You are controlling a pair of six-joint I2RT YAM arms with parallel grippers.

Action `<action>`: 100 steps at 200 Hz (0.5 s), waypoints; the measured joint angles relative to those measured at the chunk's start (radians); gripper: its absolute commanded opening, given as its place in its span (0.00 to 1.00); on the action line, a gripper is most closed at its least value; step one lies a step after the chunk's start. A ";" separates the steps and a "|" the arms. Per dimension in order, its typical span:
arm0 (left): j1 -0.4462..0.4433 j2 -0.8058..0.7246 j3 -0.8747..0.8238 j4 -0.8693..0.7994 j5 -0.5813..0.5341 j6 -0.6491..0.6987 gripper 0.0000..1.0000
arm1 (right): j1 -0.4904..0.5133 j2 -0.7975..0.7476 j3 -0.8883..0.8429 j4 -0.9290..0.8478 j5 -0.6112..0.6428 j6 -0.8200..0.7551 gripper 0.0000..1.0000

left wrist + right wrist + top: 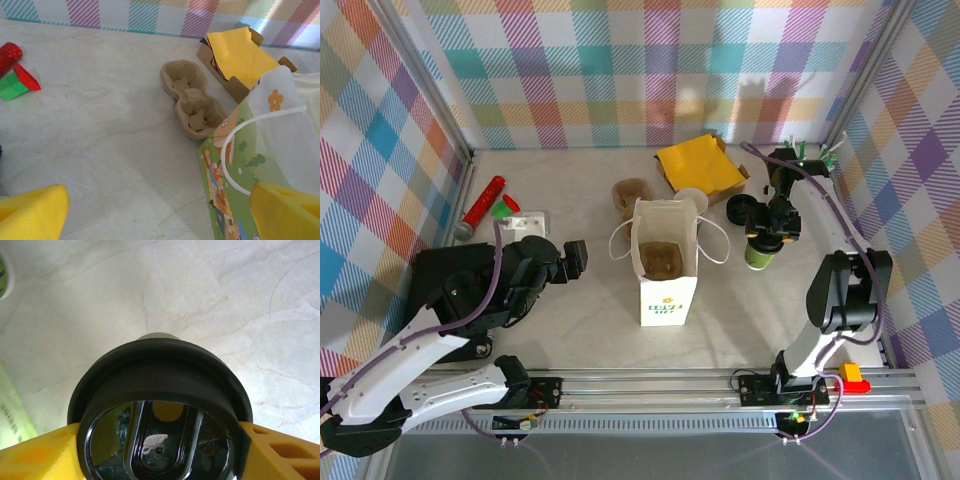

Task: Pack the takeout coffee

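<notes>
In the view from above, the coffee cup is seen to the right of the white paper bag, near it but not touching. It is gripped from above by the right claw. Whether its base rests on the table cannot be told. The bag is tall and narrow, with loose handles at its mouth. It could be tipped if the cup is swung across too low, or the cup could be caught on a handle. The left claw is held just left of the bag and carries nothing.

In the left wrist view, the left claw is spread wide, with one yellow finger at each lower corner. The bag is seen beside the right finger, unsupported, so nothing is braced against a knock.

In the right wrist view, the right claw is closed on the black lid, not on the paper wall below. Here the main risk is judged to lie: if the lid is only pressed on, it may be pulled off during a lift, and the cup dropped and spilled.
</notes>
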 measured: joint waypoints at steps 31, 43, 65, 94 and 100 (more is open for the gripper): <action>0.002 -0.003 0.000 0.022 0.060 0.000 0.87 | 0.083 -0.069 0.061 -0.094 0.012 0.052 0.67; 0.003 -0.004 -0.002 0.031 0.086 0.000 0.86 | 0.124 -0.087 0.092 -0.126 0.026 0.077 0.67; 0.003 -0.007 -0.026 0.057 0.136 -0.001 0.83 | 0.201 -0.120 0.142 -0.181 0.055 0.127 0.66; -0.002 -0.010 -0.079 0.076 0.195 -0.005 0.82 | 0.276 -0.142 0.218 -0.259 0.086 0.182 0.66; -0.004 -0.010 -0.086 0.076 0.204 -0.006 0.81 | 0.283 -0.144 0.235 -0.274 0.094 0.191 0.66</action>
